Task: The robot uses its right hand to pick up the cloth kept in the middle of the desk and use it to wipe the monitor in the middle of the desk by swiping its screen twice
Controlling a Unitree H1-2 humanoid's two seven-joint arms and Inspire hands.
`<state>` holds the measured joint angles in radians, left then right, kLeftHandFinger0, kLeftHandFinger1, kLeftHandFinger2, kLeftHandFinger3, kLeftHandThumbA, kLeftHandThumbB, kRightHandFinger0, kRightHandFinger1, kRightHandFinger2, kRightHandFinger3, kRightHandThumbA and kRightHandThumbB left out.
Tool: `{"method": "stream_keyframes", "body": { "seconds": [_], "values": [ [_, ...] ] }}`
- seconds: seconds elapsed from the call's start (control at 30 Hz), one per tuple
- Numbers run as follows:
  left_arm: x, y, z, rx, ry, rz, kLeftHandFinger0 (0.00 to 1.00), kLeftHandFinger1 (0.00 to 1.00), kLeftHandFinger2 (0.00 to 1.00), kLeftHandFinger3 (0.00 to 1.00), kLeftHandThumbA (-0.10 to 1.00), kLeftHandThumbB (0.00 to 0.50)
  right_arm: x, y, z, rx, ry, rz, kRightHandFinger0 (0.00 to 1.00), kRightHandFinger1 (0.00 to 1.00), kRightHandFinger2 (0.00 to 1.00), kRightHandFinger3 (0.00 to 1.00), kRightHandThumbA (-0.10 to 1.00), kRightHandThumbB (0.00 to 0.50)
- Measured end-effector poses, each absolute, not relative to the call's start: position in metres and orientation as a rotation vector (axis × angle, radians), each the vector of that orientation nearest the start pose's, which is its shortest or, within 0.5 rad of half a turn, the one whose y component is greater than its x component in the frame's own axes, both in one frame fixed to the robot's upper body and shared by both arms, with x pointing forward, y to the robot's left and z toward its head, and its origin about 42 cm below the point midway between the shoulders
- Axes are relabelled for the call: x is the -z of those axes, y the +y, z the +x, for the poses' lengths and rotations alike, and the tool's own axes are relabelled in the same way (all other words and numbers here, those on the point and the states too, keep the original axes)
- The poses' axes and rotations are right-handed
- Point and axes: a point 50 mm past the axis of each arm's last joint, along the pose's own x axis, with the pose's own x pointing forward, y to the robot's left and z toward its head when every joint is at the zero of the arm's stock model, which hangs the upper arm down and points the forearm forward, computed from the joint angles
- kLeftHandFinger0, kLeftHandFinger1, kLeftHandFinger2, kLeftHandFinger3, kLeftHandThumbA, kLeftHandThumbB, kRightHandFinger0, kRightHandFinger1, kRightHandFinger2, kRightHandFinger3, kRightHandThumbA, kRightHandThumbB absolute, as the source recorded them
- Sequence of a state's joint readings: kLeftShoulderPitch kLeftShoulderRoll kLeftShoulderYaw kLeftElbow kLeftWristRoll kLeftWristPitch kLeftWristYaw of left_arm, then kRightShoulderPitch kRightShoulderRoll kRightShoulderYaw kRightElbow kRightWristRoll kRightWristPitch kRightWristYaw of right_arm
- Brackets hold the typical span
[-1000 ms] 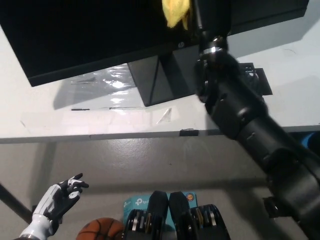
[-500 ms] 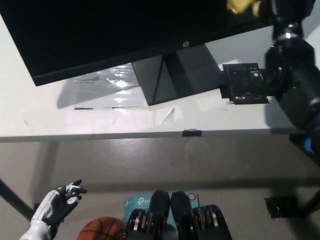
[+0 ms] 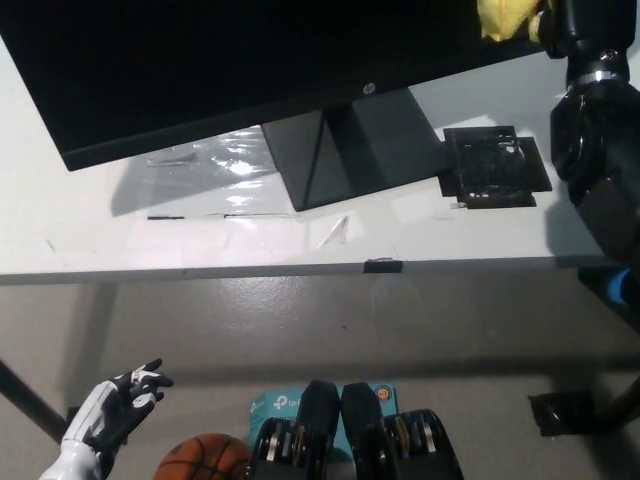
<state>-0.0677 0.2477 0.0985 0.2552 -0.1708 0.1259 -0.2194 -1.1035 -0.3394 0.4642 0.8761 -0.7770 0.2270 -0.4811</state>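
Observation:
The black monitor (image 3: 220,60) fills the top of the head view, tilted on its stand (image 3: 340,150). A yellow cloth (image 3: 505,18) shows at the screen's right end, at the picture's top edge. My black right hand (image 3: 572,22) is shut on it, mostly cut off by the frame, and the forearm (image 3: 600,140) runs down the right side. My white left hand (image 3: 112,412) rests open at the lower left, below the desk edge.
A black square pad (image 3: 495,165) lies on the white desk (image 3: 80,240) right of the stand. A clear plastic sheet (image 3: 200,165) lies left of it. A basketball (image 3: 205,458) and a blue box (image 3: 272,405) sit on the floor below.
My right arm has carried the yellow cloth from the middle of the screen's lower part across to its right end. The left hand has stayed put.

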Motion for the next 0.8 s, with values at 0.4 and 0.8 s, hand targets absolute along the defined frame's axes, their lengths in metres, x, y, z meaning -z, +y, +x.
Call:
{"method": "stream_keyframes", "body": {
  "seconds": [0.4, 0.8],
  "values": [
    [-0.054, 0.32, 0.297, 0.081, 0.292, 0.02, 0.88, 0.86, 0.91, 1.0, 0.33, 0.1, -0.338, -0.171, 0.563, 0.351, -0.448, -1.363, 0.0, 0.0, 0.31, 0.12, -0.1, 0.197],
    [-0.051, 0.318, 0.294, 0.085, 0.3, 0.021, 0.92, 0.86, 0.92, 1.0, 0.29, 0.075, -0.346, -0.058, 0.544, 0.235, -0.532, -1.239, 0.0, 0.0, 0.27, 0.24, -0.1, 0.181]
  ]
}}
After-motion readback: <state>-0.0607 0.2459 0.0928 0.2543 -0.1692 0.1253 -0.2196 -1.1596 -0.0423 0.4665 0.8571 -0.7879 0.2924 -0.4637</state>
